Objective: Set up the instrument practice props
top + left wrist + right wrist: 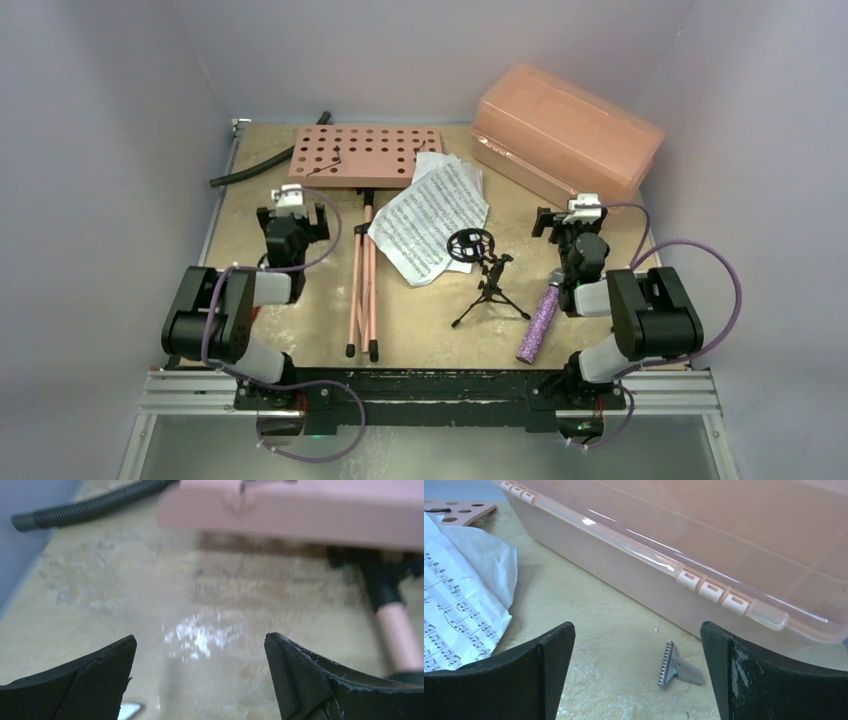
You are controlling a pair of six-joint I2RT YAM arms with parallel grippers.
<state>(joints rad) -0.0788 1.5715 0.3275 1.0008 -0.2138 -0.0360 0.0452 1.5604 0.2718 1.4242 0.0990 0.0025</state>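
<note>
Top view: music stand (365,155) lies flat on the tabletop (420,325). Its perforated desk is at the far end, and its legs are folded together, pointing back at my bases. Everything else is referenced to it.
- Pages (432,220) lie loose just right of its pole, top corner touching the desk's right edge.
- Mic stand (487,285) is right of the pole, past the pages. It's upright on its own tripod, ring empty and overhanging the pages' near edge.
- Microphone (540,320) lies flat well right of the music stand, close by my right arm.
- Box (565,135) is right of the desk, lid shut. A hose (262,172) is just left of the desk.
- Left tool (292,214) hovers left of the pole, near the desk's near-left corner.
- Right tool (568,220) is well right of the music stand, between microphone and box.

Left wrist (blurry): left tool is spread wide with nothing in it, bare tabletop between the fingers. The music stand's desk edge runs across ahead, pole to the right.

Right wrist: right tool is likewise spread and empty. Box is straight ahead, with the pages and one corner of the music stand's desk off to the left. A small toothed metal piece (676,670) lies right of the pages, near the box wall.

Progress, my read: barely begun. Only the mic stand is up. Left to do: legs out and music stand upright, pages onto its desk, microphone into the ring.
</note>
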